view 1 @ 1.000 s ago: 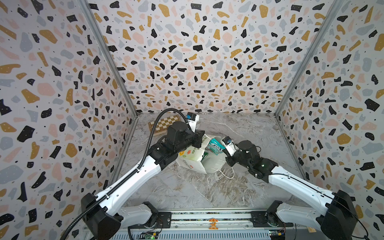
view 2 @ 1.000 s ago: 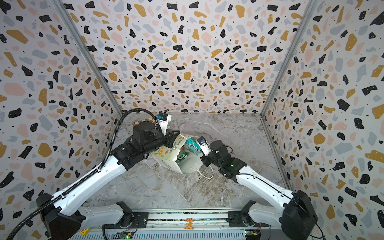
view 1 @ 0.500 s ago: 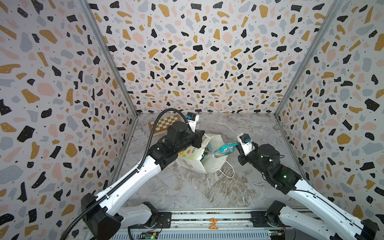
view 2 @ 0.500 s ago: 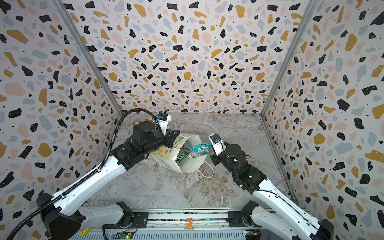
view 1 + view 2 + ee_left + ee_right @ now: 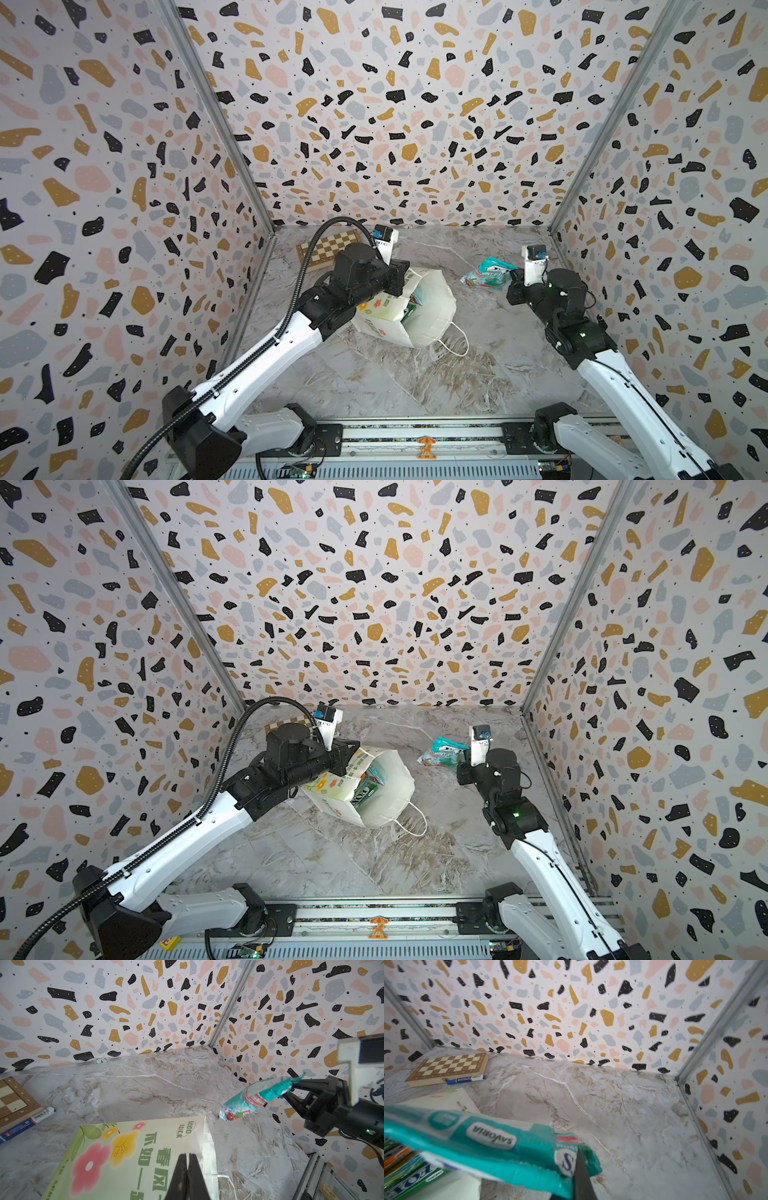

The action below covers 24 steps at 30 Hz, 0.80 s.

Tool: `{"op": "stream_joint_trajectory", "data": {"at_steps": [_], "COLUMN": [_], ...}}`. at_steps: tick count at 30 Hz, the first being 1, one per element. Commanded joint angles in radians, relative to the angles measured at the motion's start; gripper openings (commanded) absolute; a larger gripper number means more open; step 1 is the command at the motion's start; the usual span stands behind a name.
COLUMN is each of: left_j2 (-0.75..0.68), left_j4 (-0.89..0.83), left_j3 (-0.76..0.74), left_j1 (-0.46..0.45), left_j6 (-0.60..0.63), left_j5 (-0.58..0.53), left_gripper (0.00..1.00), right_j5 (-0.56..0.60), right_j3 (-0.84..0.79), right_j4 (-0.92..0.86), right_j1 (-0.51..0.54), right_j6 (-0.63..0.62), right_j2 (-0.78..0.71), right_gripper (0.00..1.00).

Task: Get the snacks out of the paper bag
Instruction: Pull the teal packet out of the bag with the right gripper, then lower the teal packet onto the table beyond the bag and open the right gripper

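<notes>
The right gripper (image 5: 515,275) is clamped on one end of a teal packet (image 5: 485,275). The packet sticks out from its fingertips toward the bag, sagging downward and clear of the marble table (image 5: 415,382). The left gripper (image 5: 187,1160) has its jaws pinched together on the top edge of the paper bag (image 5: 434,307), at the flower-printed side. The bag leans there with its mouth open, just beyond that gripper's tips. More packets (image 5: 365,791), green and orange, sit inside the bag. The two grippers are well apart. Past the left gripper, toward the back wall, a chessboard (image 5: 328,249) lies flat with a blue pen (image 5: 466,1080) just beside it
</notes>
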Motion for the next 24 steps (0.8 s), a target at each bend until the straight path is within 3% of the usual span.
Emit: {"op": "stream_joint_trajectory", "data": {"at_steps": [1, 5, 12, 24], "left_j2": [-0.016, -0.016, -0.018, -0.032], "left_j4": [0.051, 0.052, 0.065, 0.058], "left_j3": [-0.013, -0.011, -0.016, -0.017], "left_j1": [-0.005, -0.005, -0.005, -0.005], "left_j6": [-0.005, -0.002, 0.002, 0.027], "left_j5": [0.016, 0.026, 0.044, 0.109], "left_gripper": [0.0, 0.0, 0.0, 0.0], "right_j5": [-0.194, -0.342, -0.527, -0.683], "right_j3": [0.057, 0.044, 0.039, 0.081], "right_j4": [0.046, 0.134, 0.342, 0.664], "right_j1": [-0.101, -0.178, -0.217, -0.285], "right_j6": [0.115, 0.192, 0.35, 0.617], "right_j2": [0.062, 0.191, 0.438, 0.843], "right_gripper": [0.0, 0.0, 0.0, 0.0]}}
